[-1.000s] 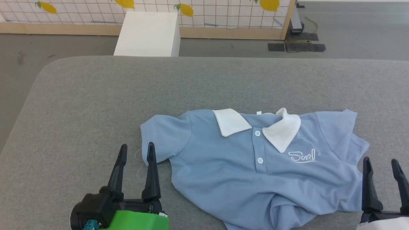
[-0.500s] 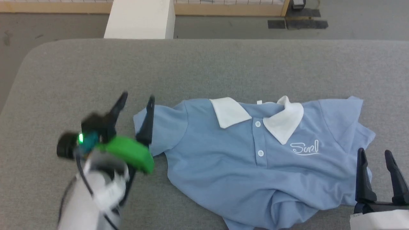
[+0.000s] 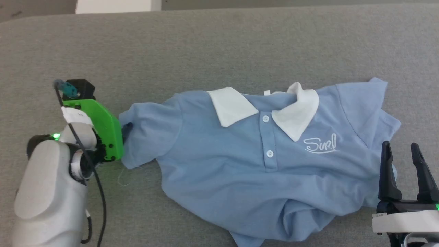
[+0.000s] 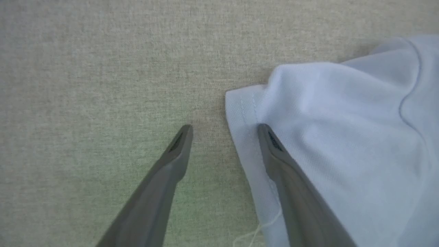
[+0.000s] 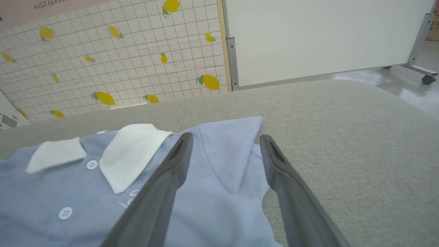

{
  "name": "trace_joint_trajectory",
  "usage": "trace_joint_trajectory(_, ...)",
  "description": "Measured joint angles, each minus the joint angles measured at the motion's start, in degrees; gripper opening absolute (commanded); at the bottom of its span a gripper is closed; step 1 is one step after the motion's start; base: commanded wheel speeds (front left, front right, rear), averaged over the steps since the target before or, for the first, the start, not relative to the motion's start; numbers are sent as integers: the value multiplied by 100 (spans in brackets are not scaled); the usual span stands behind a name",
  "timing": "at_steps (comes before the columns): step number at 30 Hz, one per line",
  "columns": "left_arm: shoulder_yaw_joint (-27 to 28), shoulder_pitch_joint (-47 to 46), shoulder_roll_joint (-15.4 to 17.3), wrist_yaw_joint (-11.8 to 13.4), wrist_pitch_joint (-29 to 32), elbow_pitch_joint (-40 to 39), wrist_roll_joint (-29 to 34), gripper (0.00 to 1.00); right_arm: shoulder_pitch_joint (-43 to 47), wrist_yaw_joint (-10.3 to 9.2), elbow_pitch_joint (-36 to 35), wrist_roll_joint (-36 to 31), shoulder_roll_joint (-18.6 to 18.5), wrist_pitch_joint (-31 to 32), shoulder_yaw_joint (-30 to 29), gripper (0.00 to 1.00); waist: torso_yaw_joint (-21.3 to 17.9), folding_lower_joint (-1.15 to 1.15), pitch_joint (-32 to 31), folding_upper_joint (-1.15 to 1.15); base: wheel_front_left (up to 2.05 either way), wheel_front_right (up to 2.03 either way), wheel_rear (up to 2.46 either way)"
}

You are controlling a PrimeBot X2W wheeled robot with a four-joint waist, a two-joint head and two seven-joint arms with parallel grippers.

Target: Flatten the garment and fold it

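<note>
The garment (image 3: pixel 240 161) is a light blue polo shirt with a white collar (image 3: pixel 295 113), lying face up and wrinkled on the grey padded surface (image 3: pixel 219 44). My left arm's green wrist housing (image 3: pixel 103 128) stands over the shirt's left sleeve (image 3: pixel 147 130), fingers pointing down. In the left wrist view my left gripper (image 4: pixel 224 132) is open across the sleeve hem (image 4: pixel 247 113): one finger over the blue fabric, the other over bare grey cloth. My right gripper (image 3: pixel 400 145) is open at the shirt's lower right, with the right sleeve (image 5: pixel 233 151) between its fingers (image 5: pixel 171 171) in the right wrist view.
A white box (image 3: pixel 113 6) stands beyond the surface's far edge. A loose thread (image 3: pixel 125 178) trails from the left sleeve. The right wrist view shows a lemon-patterned wall (image 5: pixel 113 68) and a white panel (image 5: pixel 319 37) behind the table.
The head camera has tilted down. My left arm moved forward and turned its fingers down onto the left sleeve's edge. The right gripper has come down a little, open.
</note>
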Motion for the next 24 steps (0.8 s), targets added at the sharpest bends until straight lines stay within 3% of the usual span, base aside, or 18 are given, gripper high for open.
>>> trace_joint_trajectory(7,183,-61,134,379,749,-62,-196,100,-109,0,42,41,1,-24,-8,100,-226,0,284,0,0,0,0)
trace_joint_trajectory(8,197,-77,132,405,860,-81,-233,83,-113,0,44,41,1,-24,-9,100,-251,0,314,0,0,0,0)
trace_joint_trajectory(9,211,-88,142,403,944,-107,-279,0,-113,0,49,41,1,-25,-11,100,-269,0,334,0,0,0,0)
trace_joint_trajectory(13,357,-111,48,386,967,-199,-617,0,-127,-1,88,32,1,-32,-58,100,-304,0,330,0,0,0,0)
trace_joint_trajectory(24,582,-65,-357,-77,-894,-234,-770,0,-129,0,-63,-226,1,68,-233,100,-116,0,-235,0,0,0,0)
